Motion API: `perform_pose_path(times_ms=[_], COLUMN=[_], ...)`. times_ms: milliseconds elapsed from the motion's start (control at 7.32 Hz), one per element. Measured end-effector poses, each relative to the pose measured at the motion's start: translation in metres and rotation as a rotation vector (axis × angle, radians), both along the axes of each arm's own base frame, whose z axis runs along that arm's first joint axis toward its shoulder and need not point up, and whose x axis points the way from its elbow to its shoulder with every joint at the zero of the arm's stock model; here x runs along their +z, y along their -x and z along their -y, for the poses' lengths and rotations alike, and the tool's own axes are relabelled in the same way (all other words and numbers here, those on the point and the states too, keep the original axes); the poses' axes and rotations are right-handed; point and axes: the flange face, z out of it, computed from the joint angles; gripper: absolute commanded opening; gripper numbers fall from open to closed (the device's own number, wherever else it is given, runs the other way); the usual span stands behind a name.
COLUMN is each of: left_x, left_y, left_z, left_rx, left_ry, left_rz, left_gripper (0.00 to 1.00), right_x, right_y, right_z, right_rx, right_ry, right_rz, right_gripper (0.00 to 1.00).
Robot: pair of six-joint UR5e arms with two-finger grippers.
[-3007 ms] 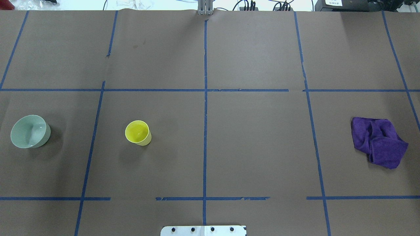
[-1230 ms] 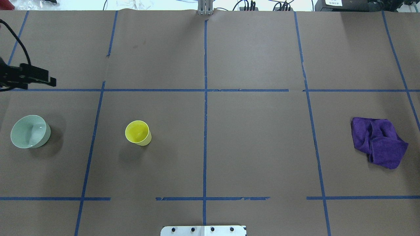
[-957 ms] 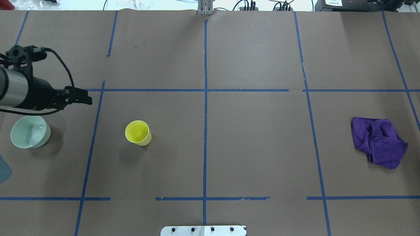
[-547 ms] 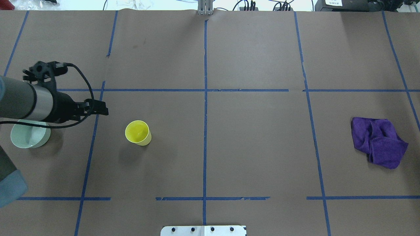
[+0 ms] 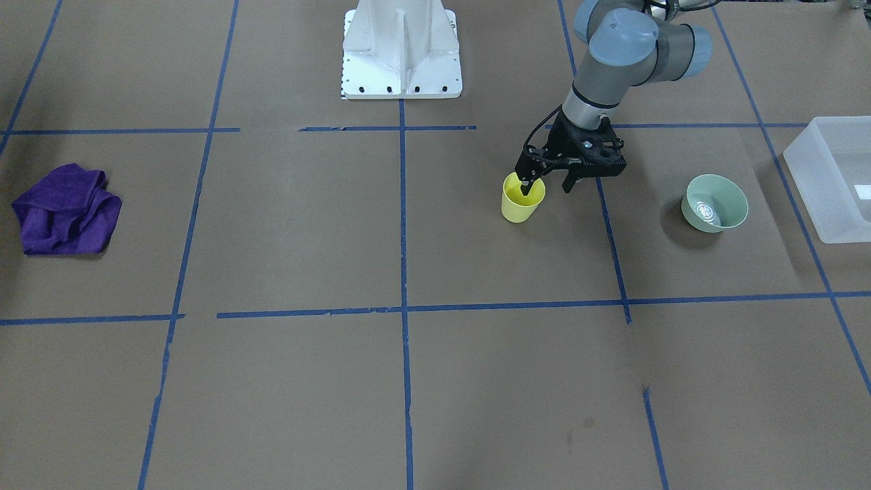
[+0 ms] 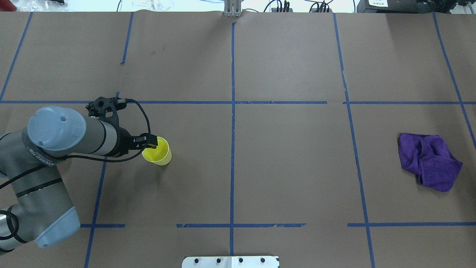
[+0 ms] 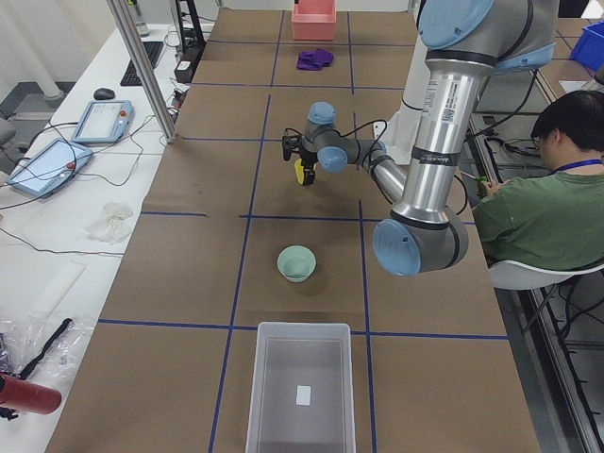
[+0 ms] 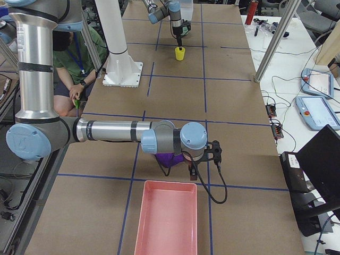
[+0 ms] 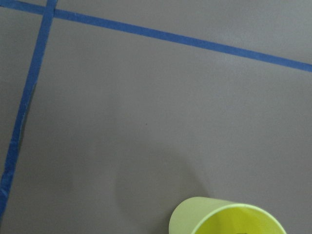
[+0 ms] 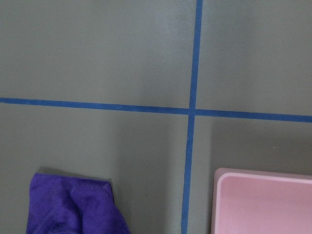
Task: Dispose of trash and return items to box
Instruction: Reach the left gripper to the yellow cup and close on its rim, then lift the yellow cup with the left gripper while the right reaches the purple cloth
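We see the left fingers (image 5: 524,182) spread wide across the rim of the yellow cup (image 5: 520,207). One tip dips inside its mouth and the other hangs outside, on the side toward the mint-green bowl (image 5: 714,203); they are not clamped on the cup. The cup stands upright on the table (image 5: 408,381), beside a blue tape line. The bowl sits well apart from it, also upright, and past the bowl lies the frosted box (image 5: 833,177) at the table's end. At the opposite end the right fingers (image 8: 192,171) hang over the purple cloth (image 5: 64,207), near a pink tray (image 8: 166,218). We cannot tell how they are set.
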Motion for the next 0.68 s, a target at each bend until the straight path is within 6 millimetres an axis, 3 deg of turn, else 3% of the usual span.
perform_pose_path(times_ms=[410,683], left_x=[-0.002,-0.006], left_y=[-0.01,-0.006], left_z=[-0.01,-0.006], left_rx=[0.025,0.018], left_ry=[0.004,0.014], left_rz=[-0.003,0.003], left_gripper=[0.0,0.0], right_x=[-0.005,-0.025], right_y=[0.001,0.011], right_z=[0.001,0.004], right_rx=[0.009,0.031], right_ry=[0.003,0.021], right_rz=[0.001,0.008], right_gripper=[1.0,1.0])
